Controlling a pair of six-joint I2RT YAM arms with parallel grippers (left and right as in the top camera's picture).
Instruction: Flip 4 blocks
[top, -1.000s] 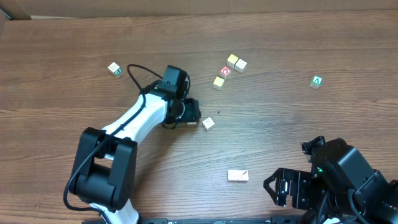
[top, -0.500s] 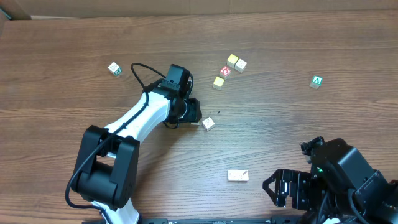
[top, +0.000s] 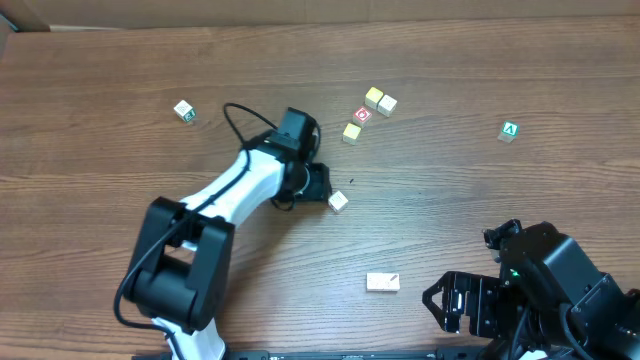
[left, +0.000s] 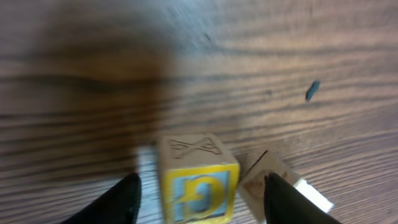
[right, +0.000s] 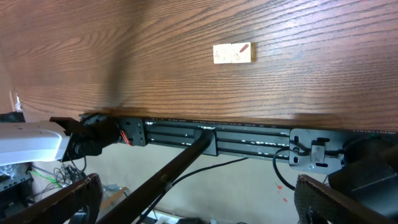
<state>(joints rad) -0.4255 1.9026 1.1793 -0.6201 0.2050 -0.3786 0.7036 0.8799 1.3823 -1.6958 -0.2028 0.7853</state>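
Left arm has swung rightward across the table (top: 120, 60), and its jaws have narrowed on the way in.

1. Far left: one pale block (top: 183, 110) lies alone, well apart from the arm and untouched.
2. Centre: the left gripper (left: 202, 194) straddles the yellow-faced block (left: 199, 171). One finger (left: 127, 198) stands on each side, with wood visible in the left gap and a second pale block in the right, so the jaws are unclenched and nothing is grasped. This bracketing position suits a side pinch ahead of a roll.
3. Orientation: the block is a cube and has no long axis. Its yellow face with a blue letter points back at the wrist camera, and a pale face with crossed lines points up.
4. Above centre: the red-circle cube (top: 362, 115) and its yellow neighbours sit in a cluster, near the gripper but not touching it.
5. Lower centre: what reads as two pale blocks (right: 233, 53) lie edge to edge, their joint long axis running left to right, one bearing a red-orange mark.
6. Right: the green "A" cube (top: 510, 130) stands alone.
7. Lower right: the right gripper (right: 198, 183) is parked at the table edge, spread wide and empty
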